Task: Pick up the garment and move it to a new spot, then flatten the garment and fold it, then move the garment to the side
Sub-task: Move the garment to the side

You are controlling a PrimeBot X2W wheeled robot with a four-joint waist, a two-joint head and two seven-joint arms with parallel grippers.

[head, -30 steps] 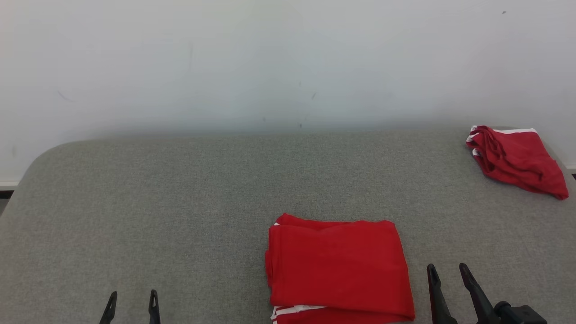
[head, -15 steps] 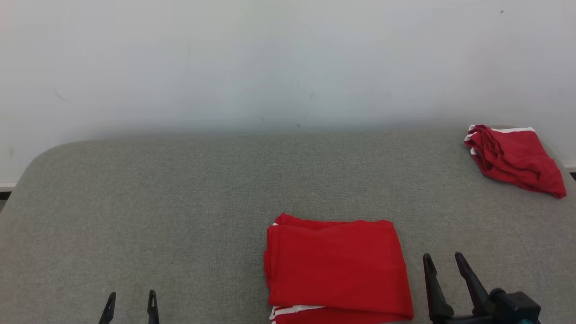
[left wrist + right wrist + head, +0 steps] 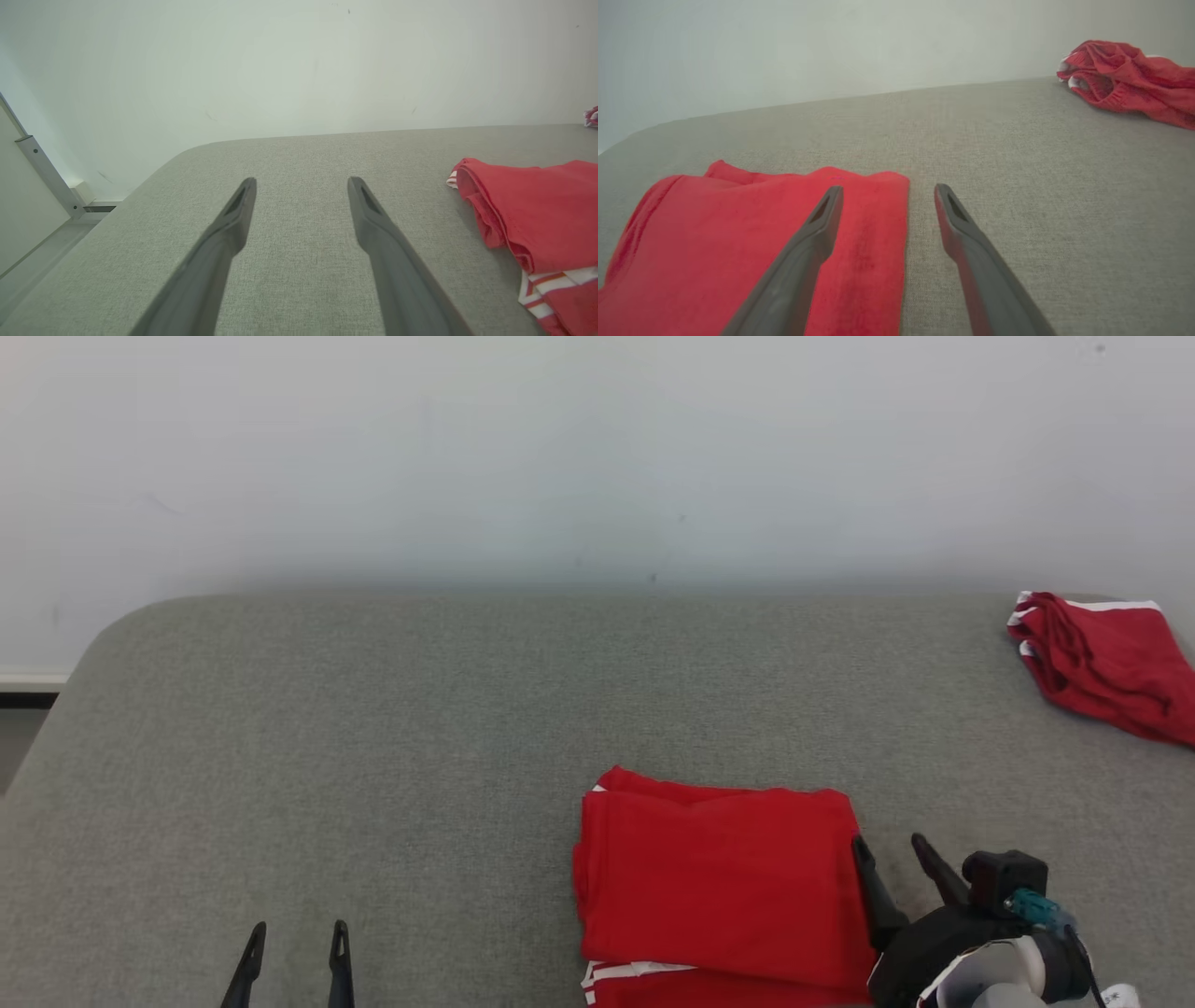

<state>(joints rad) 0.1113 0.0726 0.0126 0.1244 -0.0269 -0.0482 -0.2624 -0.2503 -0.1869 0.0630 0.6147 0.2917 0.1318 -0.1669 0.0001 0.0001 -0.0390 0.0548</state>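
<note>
The garment (image 3: 719, 887) is a red cloth with white stripes, folded into a flat rectangle near the front middle of the grey padded surface (image 3: 373, 756). My right gripper (image 3: 887, 842) stands open at its right edge. In the right wrist view the right gripper (image 3: 888, 189) straddles that edge, with one finger over the garment (image 3: 738, 233) and the other over bare grey fabric. At the lower left my left gripper (image 3: 299, 929) is open and holds nothing. From the left wrist view the left gripper (image 3: 302, 182) is well apart from the garment (image 3: 537, 210), which lies off to the right.
A second red garment (image 3: 1111, 663) lies bunched at the far right back corner, also seen in the right wrist view (image 3: 1125, 79). A pale wall runs behind the surface. The surface's rounded left corner (image 3: 112, 625) drops to a floor strip.
The head camera has shifted, sliding the scene to the right. My right gripper has moved forward and left, up to the garment's right edge. The left gripper has stayed in place.
</note>
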